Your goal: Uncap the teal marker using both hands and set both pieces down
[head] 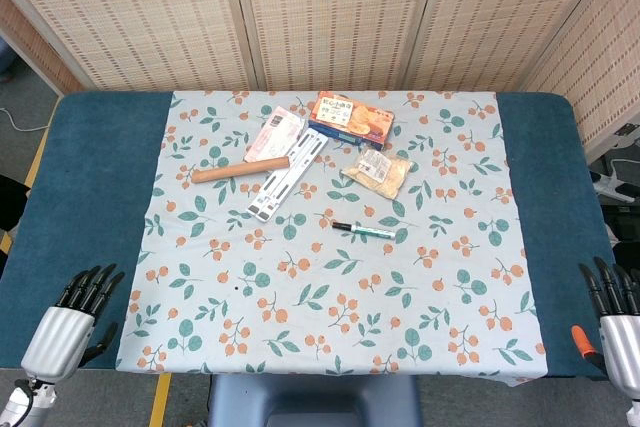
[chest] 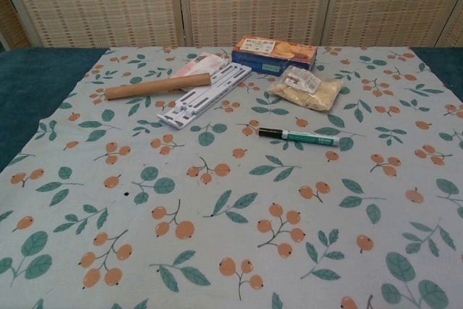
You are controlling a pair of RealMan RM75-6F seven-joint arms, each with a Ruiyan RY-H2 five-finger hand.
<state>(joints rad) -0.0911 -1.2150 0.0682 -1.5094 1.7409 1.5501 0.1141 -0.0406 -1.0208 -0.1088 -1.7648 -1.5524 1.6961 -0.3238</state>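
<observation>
I see the marker [head: 363,230] lying capped on the cloth [head: 300,297] near the bench [head: 90,167] centre, black cap end toward 9 o'clock. My left hand [head: 75,317] sits at 7 o'clock off the cloth, fingers extended and apart, holding nothing. My right hand [head: 615,317] at 5 o'clock is likewise empty and spread. At 12 o'clock from the marker lie a box [head: 350,117], a pouch [head: 378,171], a white strip [head: 288,175] and a tube [head: 240,169].

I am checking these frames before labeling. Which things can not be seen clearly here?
- Right robot hand: head view, cut off by the frame edge; absent from chest view.
- Left robot hand: head view only, palm side hidden.
- Teal marker: label print too small in both views.
- Orange box: text too small.
</observation>
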